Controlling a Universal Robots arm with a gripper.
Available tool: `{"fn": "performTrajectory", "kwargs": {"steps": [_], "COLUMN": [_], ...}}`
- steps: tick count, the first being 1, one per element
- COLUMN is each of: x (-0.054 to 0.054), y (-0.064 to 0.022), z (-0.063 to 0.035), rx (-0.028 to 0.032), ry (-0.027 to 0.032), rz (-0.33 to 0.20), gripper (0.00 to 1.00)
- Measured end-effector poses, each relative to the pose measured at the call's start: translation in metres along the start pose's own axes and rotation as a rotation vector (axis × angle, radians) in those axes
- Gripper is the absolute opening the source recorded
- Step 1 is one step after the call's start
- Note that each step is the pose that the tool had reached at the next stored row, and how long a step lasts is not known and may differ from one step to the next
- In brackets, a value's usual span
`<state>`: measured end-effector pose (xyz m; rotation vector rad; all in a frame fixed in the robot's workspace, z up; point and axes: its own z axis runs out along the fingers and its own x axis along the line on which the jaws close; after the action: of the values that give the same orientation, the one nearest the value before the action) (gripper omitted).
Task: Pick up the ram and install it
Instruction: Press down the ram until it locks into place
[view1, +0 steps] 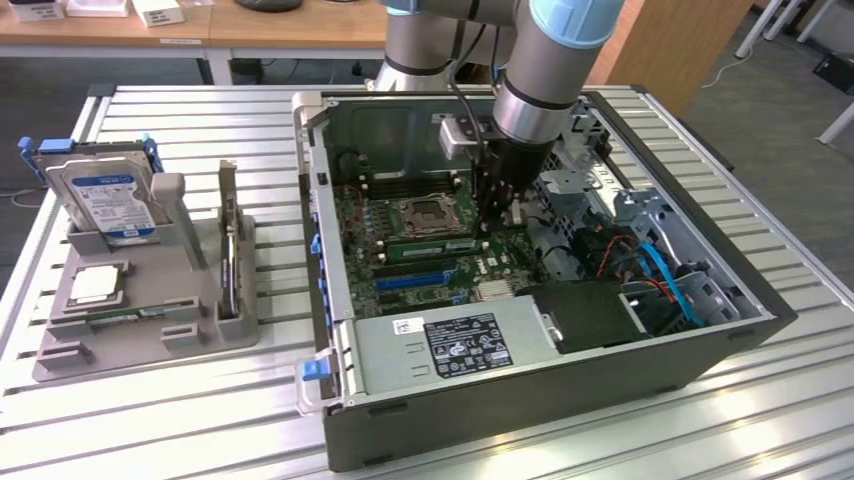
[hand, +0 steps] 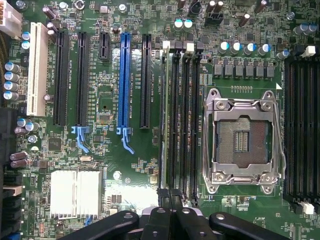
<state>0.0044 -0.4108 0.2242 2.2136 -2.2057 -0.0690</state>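
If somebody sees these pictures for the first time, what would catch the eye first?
Probably the open computer case in the middle of the slatted table, with the robot arm reaching down so its gripper hangs over the green motherboard. Next, the blue-labelled hard drive standing in a grey holder at the exterior view's left.

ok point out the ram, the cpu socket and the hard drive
ram (hand: 165, 115), wrist view, middle of its thin edge standing in the slot
cpu socket (hand: 244, 141), wrist view, bare contact field in its centre
hard drive (view1: 110, 203), exterior view, its blue label
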Motion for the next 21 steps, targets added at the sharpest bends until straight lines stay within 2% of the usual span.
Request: {"fn": "performTrajectory", "kwargs": {"steps": [15,17,21], "x": [0.0,-0.0002,-0.0001], "y": [-0.0001,0.0,0.0003], "z": [0.0018,0.0004,-0.0069], "rx": [0.0,0.0004,0.0], "ry": [0.0001,-0.0015,0.0], "rz": [0.0,0.0,0.0], "gripper": [0.11,0.11,0.11]}}
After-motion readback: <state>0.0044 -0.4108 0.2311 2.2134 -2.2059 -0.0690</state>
